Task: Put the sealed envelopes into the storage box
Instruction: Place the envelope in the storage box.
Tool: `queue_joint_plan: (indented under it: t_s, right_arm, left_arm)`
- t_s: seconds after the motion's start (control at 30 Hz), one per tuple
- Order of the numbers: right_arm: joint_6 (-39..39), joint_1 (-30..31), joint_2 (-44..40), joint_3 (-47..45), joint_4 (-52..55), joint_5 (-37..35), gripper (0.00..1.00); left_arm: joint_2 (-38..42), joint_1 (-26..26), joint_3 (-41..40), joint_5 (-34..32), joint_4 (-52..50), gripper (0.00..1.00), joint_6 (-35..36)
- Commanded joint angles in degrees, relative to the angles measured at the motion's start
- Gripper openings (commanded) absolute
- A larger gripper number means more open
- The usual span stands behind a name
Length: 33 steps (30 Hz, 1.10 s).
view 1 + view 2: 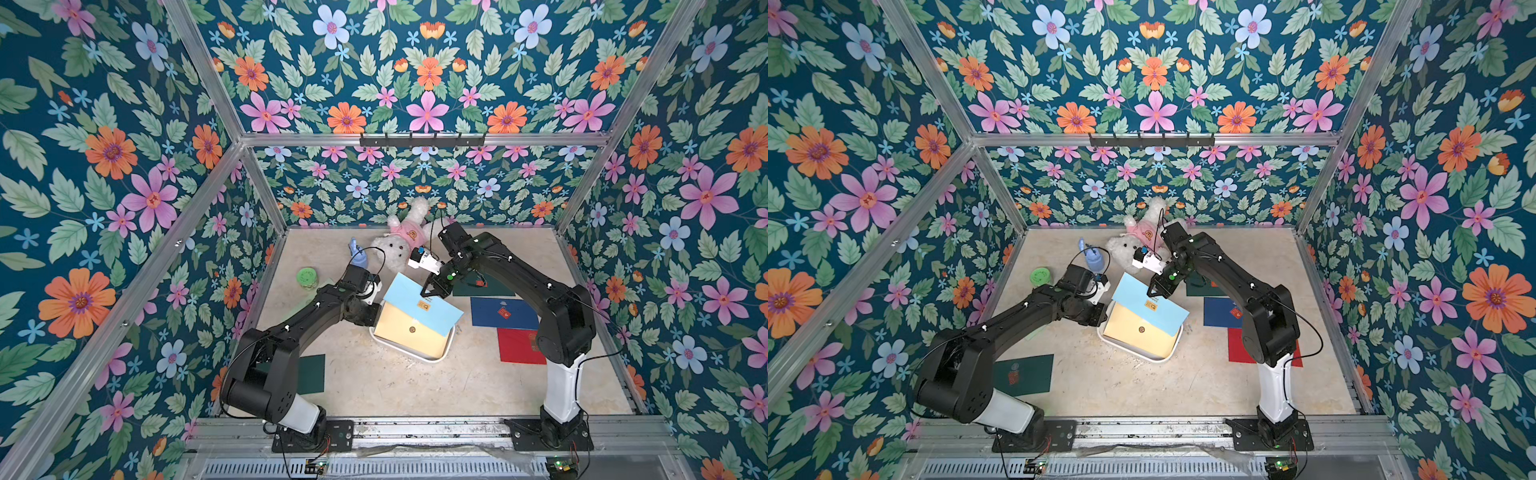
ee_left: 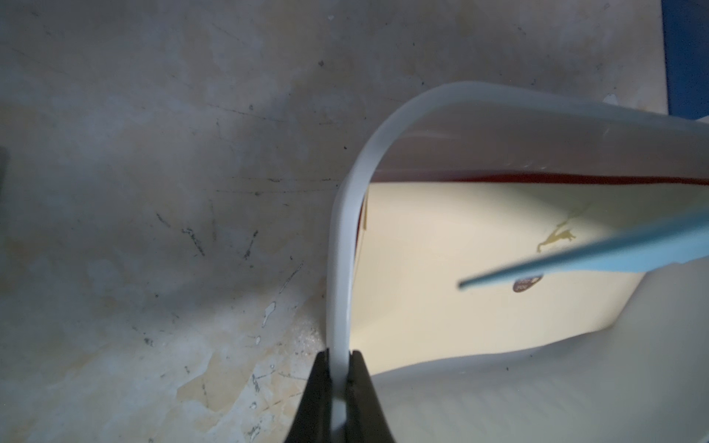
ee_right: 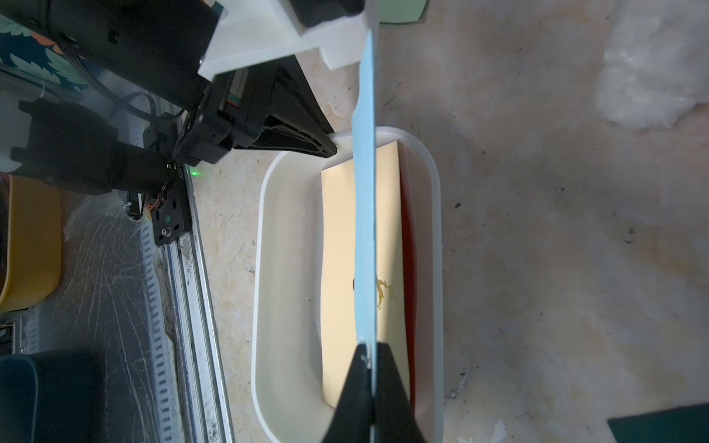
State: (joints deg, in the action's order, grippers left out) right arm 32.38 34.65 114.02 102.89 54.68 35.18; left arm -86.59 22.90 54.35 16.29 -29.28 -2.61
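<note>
right gripper (image 3: pixel 370 358) pinches light blue envelope (image 1: pixel 419 305) edge – left gripper (image 2: pixel 339 368) clamps storage box (image 1: pixel 432 358) rim

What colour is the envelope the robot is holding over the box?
Light blue. The light blue envelope, pinched by the right gripper, shows best in a top view.

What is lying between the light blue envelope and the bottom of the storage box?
A yellow envelope over a red one, seen in the right wrist view.
</note>
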Motion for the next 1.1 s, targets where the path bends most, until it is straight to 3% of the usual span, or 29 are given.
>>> queue_joint_plan:
  t_s: [0.0, 0.43, 0.7, 0.87, 1.07]
  right_arm:
    - [1.1, 0.6, 1.0, -0.4, 2.6, 0.5, 0.03]
    - [1.2, 4.1, 8.3, 2.8, 4.2, -0.9, 0.03]
    - [0.2, 5.3, 10.9, 4.7, 3.0, -0.7, 0.10]
    - [-0.5, 5.4, 11.2, 4.7, 2.6, -2.0, 0.27]
    - [-1.5, 4.6, 8.3, 4.1, 1.5, -5.3, 0.36]
  left_arm:
    - [0.4, 0.0, 0.0, -0.7, 0.8, 0.01, 0.6]
    - [0.3, 0.1, 0.7, -0.5, 0.9, 0.01, 0.4]
    - [0.5, 0.1, 0.3, -0.2, 1.2, 0.01, -0.6]
    - [0.5, 0.1, 0.0, -0.7, 1.6, 0.01, -1.5]
    - [0.5, 0.0, -0.8, -2.6, 1.9, 0.00, -3.8]
